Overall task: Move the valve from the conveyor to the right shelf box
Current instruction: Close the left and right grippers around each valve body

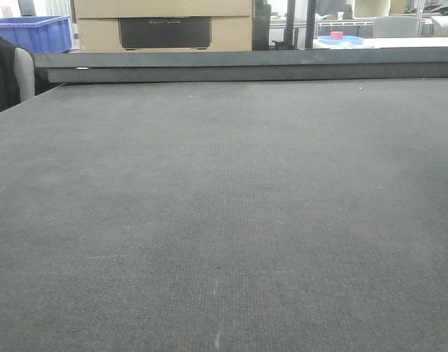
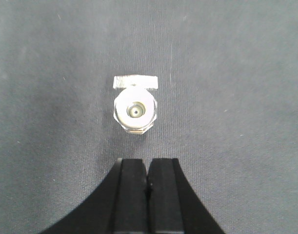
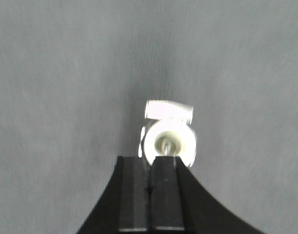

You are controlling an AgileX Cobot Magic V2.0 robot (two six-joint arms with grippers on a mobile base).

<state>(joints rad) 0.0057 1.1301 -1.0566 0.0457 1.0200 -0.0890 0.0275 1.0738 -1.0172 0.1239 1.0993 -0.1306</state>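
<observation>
Silver valve (image 2: 134, 109) on grey woven conveyor (image 1: 224, 220), left gripper (image 2: 148, 163) fingers pressed together near it, right gripper (image 3: 149, 163) fingers likewise together

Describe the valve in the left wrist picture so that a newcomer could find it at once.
The wide dark grey belt fills the left wrist view. Just beyond the shut left gripper at the bottom edge lies the valve, not touching it. It alone is bright: a silvery six-sided body with a round hole in the middle and a flat bar along its far side.
</observation>
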